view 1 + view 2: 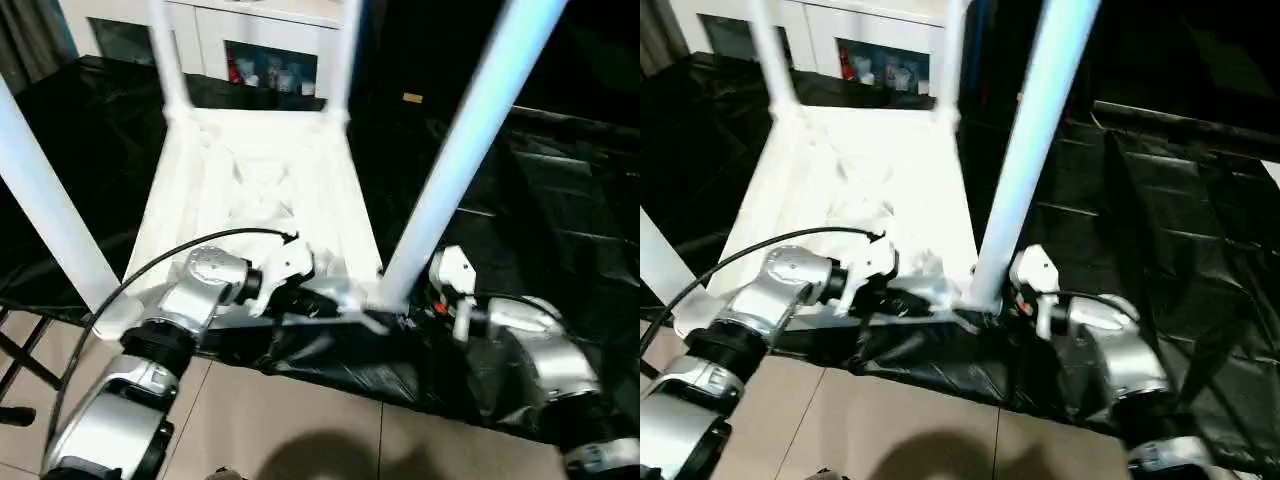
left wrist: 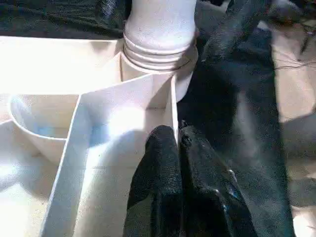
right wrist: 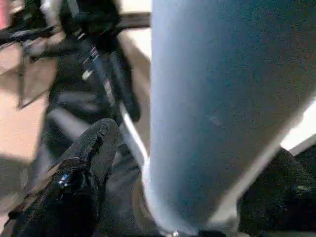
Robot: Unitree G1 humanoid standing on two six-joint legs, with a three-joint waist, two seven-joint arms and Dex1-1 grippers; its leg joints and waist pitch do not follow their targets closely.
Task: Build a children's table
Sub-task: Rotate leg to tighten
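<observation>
The left gripper (image 2: 177, 148) pinches a thin rib (image 2: 174, 106) of the upside-down table (image 1: 250, 190). The right gripper (image 3: 163, 197) hugs the near leg (image 1: 455, 160), fingers on both sides.

I work in what looks like a lived-in room — a white cabinet (image 1: 262, 40) with glass doors, tiled floor (image 1: 300, 430), black sheeting (image 1: 560, 200) spread underneath.

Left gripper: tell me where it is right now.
The left gripper pinches a thin rib of the table top, beside the near right corner socket holding a leg.
</observation>
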